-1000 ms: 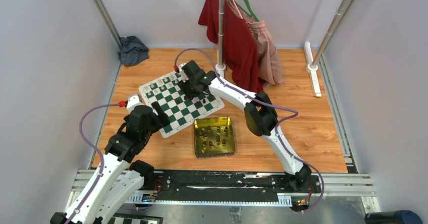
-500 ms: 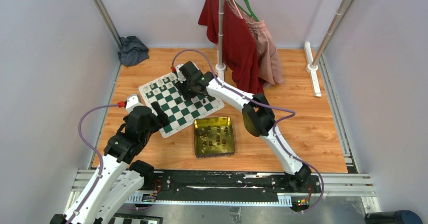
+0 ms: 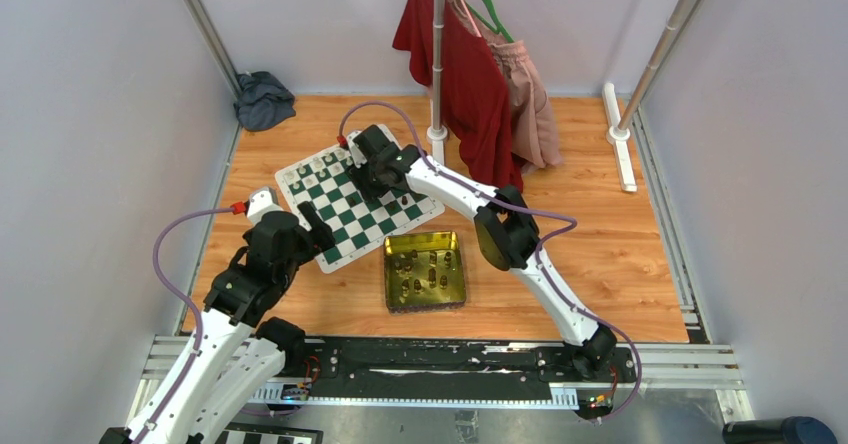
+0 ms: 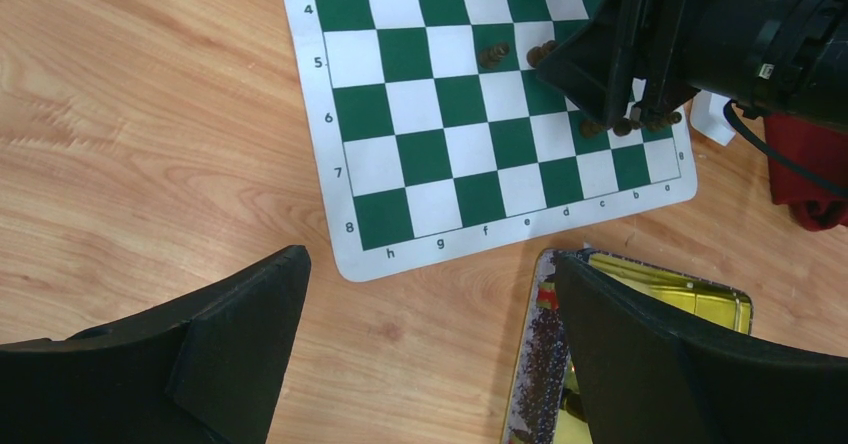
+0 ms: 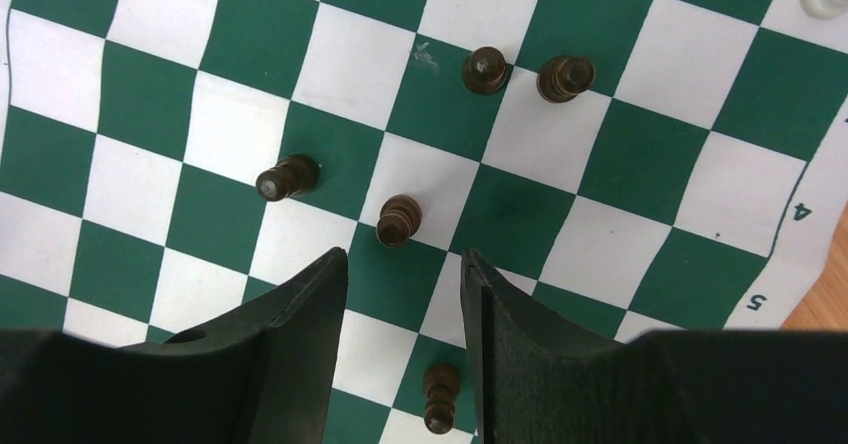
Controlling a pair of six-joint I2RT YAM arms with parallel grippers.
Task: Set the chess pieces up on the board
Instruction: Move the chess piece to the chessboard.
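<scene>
**Your right fingers point(image 5: 290, 344) open over the board point(image 5: 650, 164)**

One dark chess piece point(image 5: 440, 399) stands upright in the gap between them, not clamped. Your left fingers point(image 4: 240, 334) gape wide and empty over the bench point(image 4: 150, 164) beside the board's corner.

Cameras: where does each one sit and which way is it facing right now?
Top external: fixed above and behind the robot, looking down at the green-and-white chessboard mat and square gold metal tin; left arm and right arm show.
Left wrist: looking down at the mat's near corner; open left gripper at the bottom.
Right wrist: low over the mat, facing down at dark brown chess pieces; open right gripper below.
Shared: left wrist also sees the right gripper and those pieces.
</scene>
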